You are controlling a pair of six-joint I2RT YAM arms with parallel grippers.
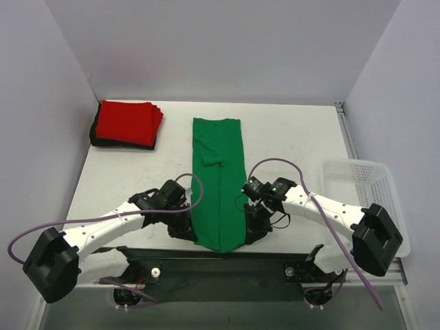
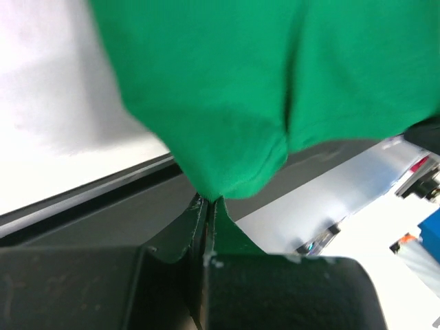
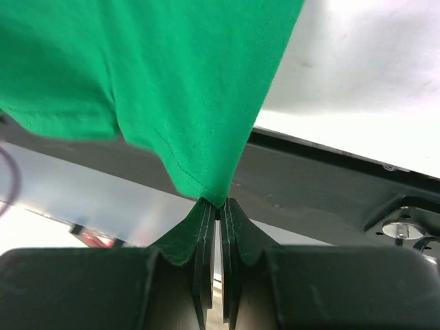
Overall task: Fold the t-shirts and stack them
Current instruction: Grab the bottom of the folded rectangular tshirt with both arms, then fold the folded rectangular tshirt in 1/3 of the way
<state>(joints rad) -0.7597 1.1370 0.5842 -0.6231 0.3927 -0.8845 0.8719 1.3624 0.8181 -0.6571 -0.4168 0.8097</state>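
Both claws are pinched tight on the green t-shirt (image 1: 218, 185): the left claw (image 2: 206, 203) has its jaws closed on the near left corner of the hem, and the right claw (image 3: 218, 205) grips the near right corner the same way, with only a sliver of cloth between the pads. From above, the fingertips themselves are hard to make out, partly tucked under the cloth. That shirt, the only green one, lies folded into one long narrow strip down the middle of the table (image 1: 295, 137), its far end flat and its near end reaching the table's edge between the two arms. Each wrist view shows only a bunched corner of it, the rest cut off by the frame. At the far left corner sits a single stack: red t-shirts (image 1: 127, 122) folded on top, with several layered edges showing on the right side but too close together to count, and a black t-shirt (image 1: 95, 136) beneath, seen only as a thin border, so its number cannot be told. One white mesh basket (image 1: 364, 185) stands at the right edge, its near end covered by the right arm.
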